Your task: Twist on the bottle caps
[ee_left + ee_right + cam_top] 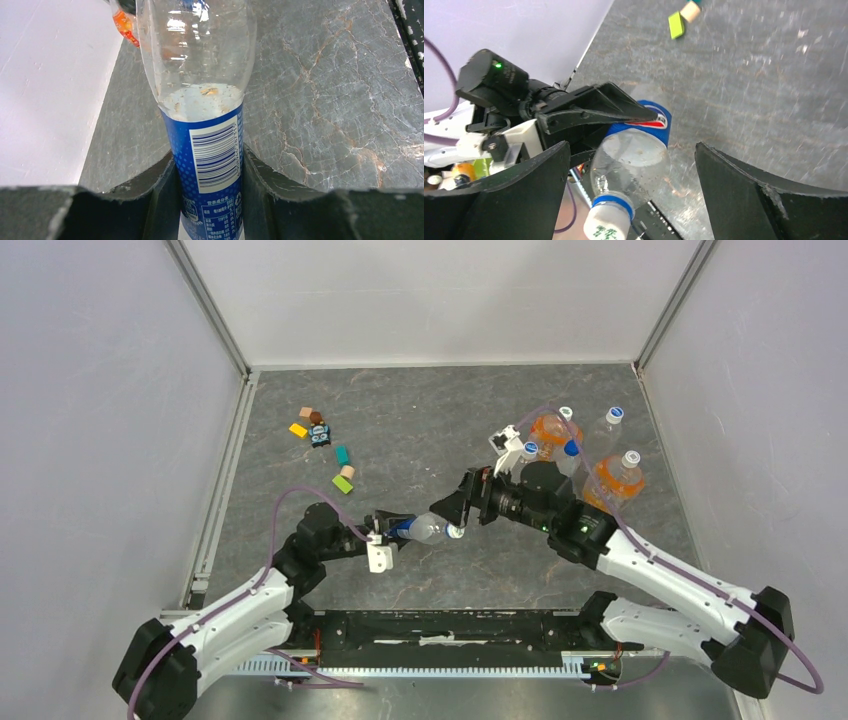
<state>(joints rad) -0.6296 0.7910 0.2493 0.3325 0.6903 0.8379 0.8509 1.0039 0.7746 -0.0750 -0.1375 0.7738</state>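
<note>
Bottle cap (606, 227), white with green print, sits on the neck of the blue-labelled water bottle (197, 75), just past a blue ring; right claw (632, 147) has its jaws wide apart, one finger on either side of the cap, touching neither cap nor bottle; left claw (208, 165) is clamped on the label band, holding the bottle sideways above the grey table (420, 420), neck toward the right claw; beyond the right arm stand orange-liquid bottles (620, 480); coloured blocks (343, 483) lie well apart, far left.
</note>
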